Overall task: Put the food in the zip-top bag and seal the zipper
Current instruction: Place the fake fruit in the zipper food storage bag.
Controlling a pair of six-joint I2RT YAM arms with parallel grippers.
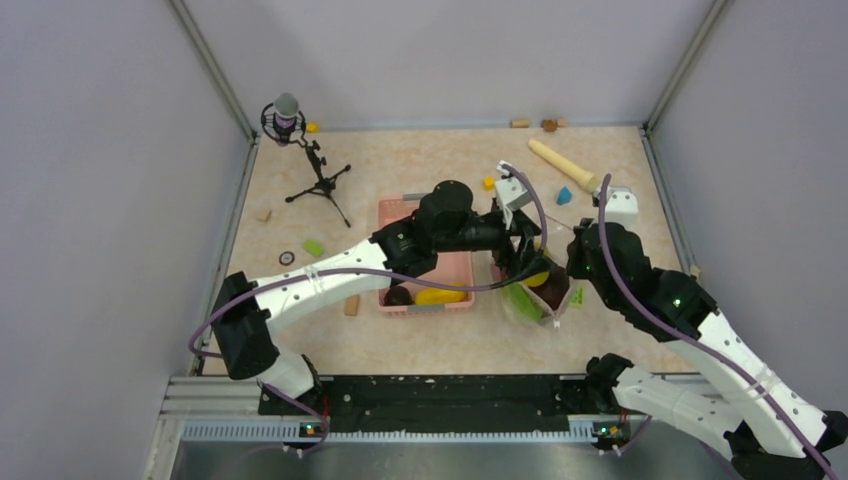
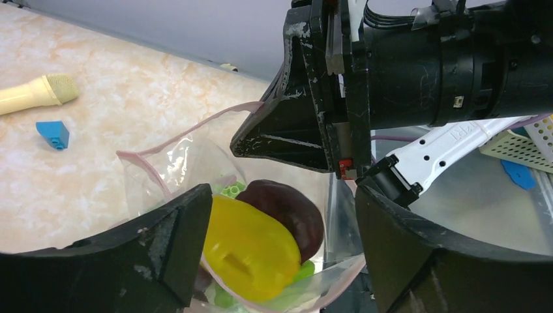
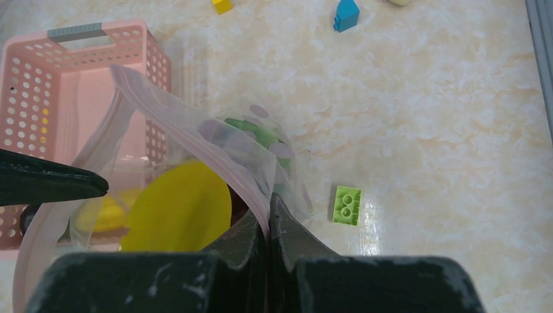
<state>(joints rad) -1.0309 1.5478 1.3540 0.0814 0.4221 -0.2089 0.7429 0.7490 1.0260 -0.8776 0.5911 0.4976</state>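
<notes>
The zip-top bag (image 1: pixel 525 300) stands open just right of the pink basket. My right gripper (image 3: pixel 269 215) is shut on its pinkish zipper (image 3: pixel 163 104) rim and holds the mouth up; it also shows in the top view (image 1: pixel 556 305). My left gripper (image 2: pixel 283 215) is open right above the bag mouth (image 2: pixel 163 163), fingers wide apart. Between them a yellow fruit (image 2: pixel 251 251) lies in the bag on a dark purple-brown piece (image 2: pixel 290 208); only the left finger is near it. Green food (image 3: pixel 251 130) shows deeper inside.
The pink basket (image 1: pixel 400 215) holds another yellow piece (image 1: pixel 440 296) and a dark piece (image 1: pixel 398 296). A green block (image 3: pixel 347 205) lies right of the bag. A beige toy microphone (image 1: pixel 563 163), a blue block (image 1: pixel 564 195) and a microphone tripod (image 1: pixel 310 165) stand farther back.
</notes>
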